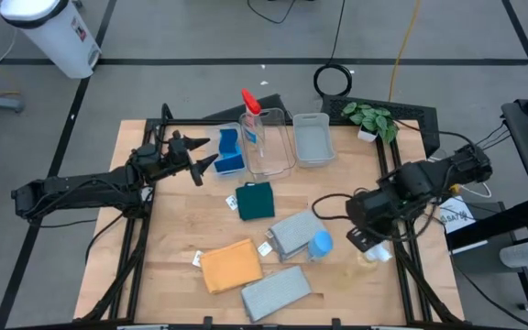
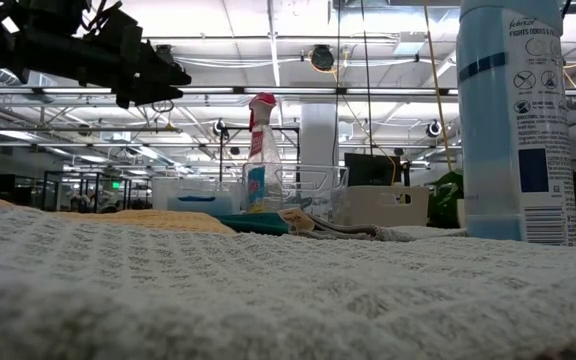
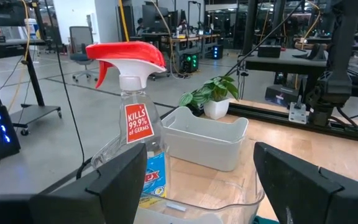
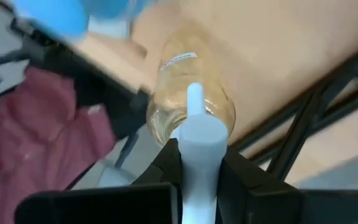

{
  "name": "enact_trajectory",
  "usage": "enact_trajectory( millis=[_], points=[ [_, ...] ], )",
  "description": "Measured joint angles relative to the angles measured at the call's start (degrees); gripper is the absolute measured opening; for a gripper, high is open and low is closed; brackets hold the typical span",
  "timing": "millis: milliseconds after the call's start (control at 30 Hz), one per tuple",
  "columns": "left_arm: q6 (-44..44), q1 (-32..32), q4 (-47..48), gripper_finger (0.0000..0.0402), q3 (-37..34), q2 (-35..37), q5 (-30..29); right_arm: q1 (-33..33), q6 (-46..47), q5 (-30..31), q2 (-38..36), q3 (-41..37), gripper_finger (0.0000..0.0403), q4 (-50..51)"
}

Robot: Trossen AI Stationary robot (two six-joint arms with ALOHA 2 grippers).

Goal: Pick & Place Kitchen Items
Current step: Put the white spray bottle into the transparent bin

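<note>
My right gripper [image 4: 197, 171] is shut on a clear spray bottle with a white top [image 4: 191, 99] at the table's right edge [image 1: 372, 247]. My left gripper [image 1: 204, 156] stands open and level at the far left, beside a blue sponge [image 1: 230, 154]. It points at a red-topped spray bottle [image 3: 129, 93] that stands upright in a clear bin [image 1: 269, 147]. A dark-green cloth [image 1: 256, 200], an orange cloth [image 1: 230, 266] and two grey cloths [image 1: 276, 293] lie flat on the table. A blue-capped bottle [image 1: 319, 245] stands on the farther grey cloth [image 1: 290, 231]. My right gripper pinches the bottle's white top [image 4: 199, 140] between its two fingers [image 4: 163, 165]. The fingers come from above, slanting steeply down. The bottle's clear body [image 4: 188, 81] hangs below them, with pale liquid inside; its bottom end is hidden behind the body.
A small white bin [image 1: 313, 137] stands to the right of the clear bin, and a green potted plant [image 1: 371, 119] stands at the far right corner. Bare wood lies between the cloths and the left edge [image 1: 168, 238]. Black frame rails [image 1: 401, 275] run along the table's sides.
</note>
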State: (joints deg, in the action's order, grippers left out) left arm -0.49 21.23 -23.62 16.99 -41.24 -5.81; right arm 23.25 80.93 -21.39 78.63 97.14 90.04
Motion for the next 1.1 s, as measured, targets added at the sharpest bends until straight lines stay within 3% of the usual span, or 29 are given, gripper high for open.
enact_trajectory(
  millis=[167,400,567,767,933,1100],
  points=[
    [0.00,0.00,0.02,0.0294,0.00,0.00,-0.01,3.63,4.73,1.19,-2.41,0.06,0.0034,-1.60],
    [0.04,0.00,0.35,0.0294,0.00,0.01,-0.01,11.07,8.04,7.35,-3.26,0.09,0.0034,-13.69],
    [0.00,0.00,0.33,0.0294,0.00,0.01,-0.01,15.29,4.32,13.58,-2.31,0.09,0.0034,-18.42],
    [-0.70,0.00,0.33,0.0294,0.00,0.01,-0.01,17.73,-12.10,22.18,-0.77,0.09,0.0034,-24.98],
    [-0.72,0.00,0.29,0.0294,0.00,-0.01,-0.01,17.74,-31.78,27.70,-0.10,0.09,0.0035,-30.58],
    [-0.77,0.00,0.28,0.0294,0.00,0.01,-0.03,16.87,-53.88,38.42,-0.13,0.08,0.0035,-34.90]
  ],
)
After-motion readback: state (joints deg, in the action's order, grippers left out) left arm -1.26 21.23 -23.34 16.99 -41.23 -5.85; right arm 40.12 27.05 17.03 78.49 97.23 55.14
